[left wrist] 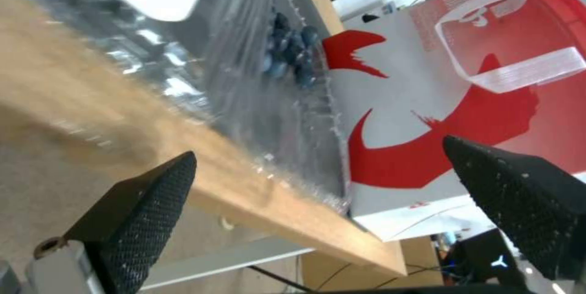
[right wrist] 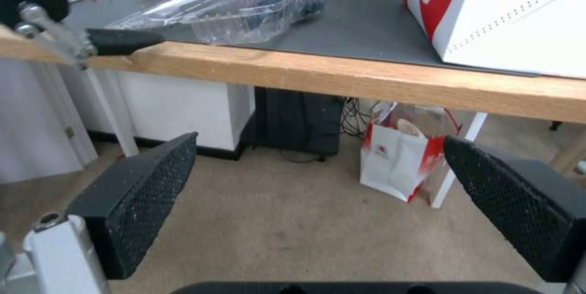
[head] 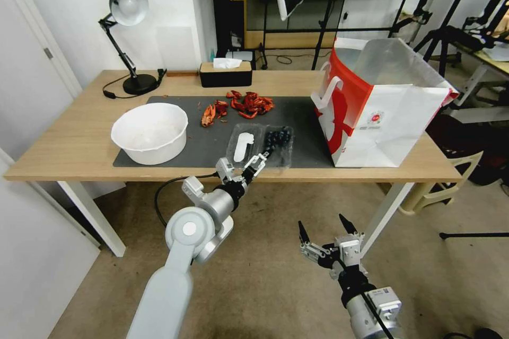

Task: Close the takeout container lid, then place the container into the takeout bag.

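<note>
Two halves of the takeout container point(head: 261, 144) lie spread flat on the dark mat point(head: 302, 116), the lid point(head: 243, 145) with its white label on the side toward the white bowl point(head: 150, 133) and the blueberry half point(head: 279, 140) on the side toward the takeout bag point(head: 379, 103). Taking the container as the landmark: it sits at the near edge of the mat, close to the table's front edge point(right wrist: 366, 78), which leaves it easy to reach from below and in front. The bag stands just beside it on the berry side, upright with its mouth open, so a closed box would need only a short lift and carry. The bowl is on the lid side, a little apart, and the red crayfish shells point(head: 241, 104) lie beyond it toward the back of the table.

The left gripper point(head: 243, 165) is at the table's front edge just before the middle of the container, its fingers spread wide with nothing between them; from its wrist camera the clear plastic and the berries point(left wrist: 290, 53) lie directly ahead. That low approach seems meant to get a finger under the lid's free edge and fold it over toward the berries. The lid is not yet closed.

The right gripper point(head: 327, 233) hangs well in front of the container, at about table height, fingers wide and empty, apparently waiting.
</note>
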Tool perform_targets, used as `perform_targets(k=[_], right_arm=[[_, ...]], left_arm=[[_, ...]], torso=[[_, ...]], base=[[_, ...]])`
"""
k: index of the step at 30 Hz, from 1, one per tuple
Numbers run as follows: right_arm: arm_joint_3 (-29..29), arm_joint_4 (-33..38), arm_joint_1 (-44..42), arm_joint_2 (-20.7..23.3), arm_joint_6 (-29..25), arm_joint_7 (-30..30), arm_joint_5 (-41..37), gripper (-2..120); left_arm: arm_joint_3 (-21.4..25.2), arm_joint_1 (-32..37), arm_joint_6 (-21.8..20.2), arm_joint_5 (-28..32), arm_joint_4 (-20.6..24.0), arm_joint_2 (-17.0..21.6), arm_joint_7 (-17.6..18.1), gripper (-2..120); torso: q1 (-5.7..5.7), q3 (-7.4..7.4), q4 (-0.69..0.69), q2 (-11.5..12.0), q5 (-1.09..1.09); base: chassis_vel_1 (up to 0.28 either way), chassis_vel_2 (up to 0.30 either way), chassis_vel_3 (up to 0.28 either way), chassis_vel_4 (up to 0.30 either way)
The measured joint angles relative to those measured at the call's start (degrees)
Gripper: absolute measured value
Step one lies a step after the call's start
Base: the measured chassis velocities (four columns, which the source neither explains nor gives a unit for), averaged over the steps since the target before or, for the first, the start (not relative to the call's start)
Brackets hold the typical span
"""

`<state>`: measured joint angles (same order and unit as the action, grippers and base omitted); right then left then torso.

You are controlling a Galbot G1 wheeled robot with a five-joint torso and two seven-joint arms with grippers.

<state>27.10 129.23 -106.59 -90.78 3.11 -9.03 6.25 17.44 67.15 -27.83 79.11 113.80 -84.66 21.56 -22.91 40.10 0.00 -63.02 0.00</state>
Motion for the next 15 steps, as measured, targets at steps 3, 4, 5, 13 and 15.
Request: perform_targets(k=[3,4,5,13,15], right_arm=[[-0.1,0.2,0.0,0.0,0.0,0.0,0.0,100],[-0.1,0.3,0.0,0.0,0.0,0.0,0.0,100],[-0.1,0.3,0.0,0.0,0.0,0.0,0.0,100],[0.0,0.6,0.0,0.2,-2.2,0.1,-0.4,100],[0.5,0.0,0.2,0.1,-4.2,-0.2,-1.1,100]], left_arm=[[0.6,2.2,-0.2,-0.4,1.9,1.4,0.1,100],[1.0,3.3,-0.2,-1.4,2.9,2.2,-0.1,100],[1.0,3.3,-0.2,-1.4,2.9,2.2,-0.1,100],[3.8,13.4,3.7,-23.1,10.7,7.3,-12.0,100],[4.7,17.7,8.3,-33.6,11.2,8.6,-18.4,100]], torso=[[-0.01,0.0,0.0,0.0,0.0],[-0.01,0.0,-0.01,0.0,-0.01],[-0.01,0.0,-0.01,0.0,-0.01],[0.0,0.0,0.0,0.0,0.0],[-0.01,0.0,0.0,0.0,0.0]], base=[[0.0,0.0,0.0,0.0],[0.0,0.0,0.0,0.0],[0.0,0.0,0.0,0.0],[0.0,0.0,0.0,0.0],[0.0,0.0,0.0,0.0]])
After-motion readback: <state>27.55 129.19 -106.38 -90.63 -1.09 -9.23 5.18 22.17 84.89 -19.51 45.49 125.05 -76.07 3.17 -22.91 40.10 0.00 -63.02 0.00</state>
